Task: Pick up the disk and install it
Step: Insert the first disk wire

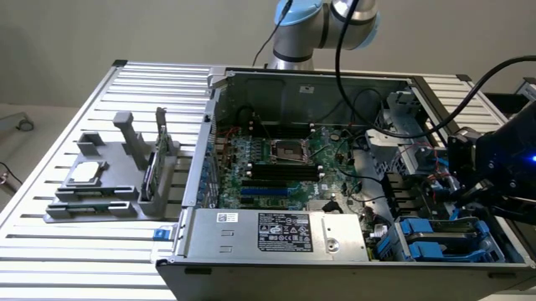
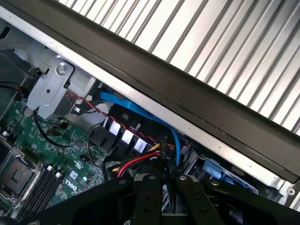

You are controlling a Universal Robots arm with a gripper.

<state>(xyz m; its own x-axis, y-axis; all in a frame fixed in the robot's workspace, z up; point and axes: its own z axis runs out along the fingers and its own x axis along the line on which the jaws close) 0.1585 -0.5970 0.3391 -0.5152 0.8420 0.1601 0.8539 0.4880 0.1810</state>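
Although the slatted surface (image 1: 84, 263) and the open computer case (image 1: 335, 279) take up most of the scene, my concern is the disk (image 1: 435, 243). I take it to be the blue-framed drive lying in the bay at the case's near corner, on the exterior view's right. I judge it fairly heavy and rigid, with slick metal faces and delicate insides. The plastic frame along its edges looks like the safest place to hold it, rather than the labelled face. My tool (image 1: 476, 191) hovers just above that bay, close to the disk but apart from it as far as I can tell. Its fingers (image 2: 147, 197) are drawn nearly together, with nothing that I can see clamped between them.
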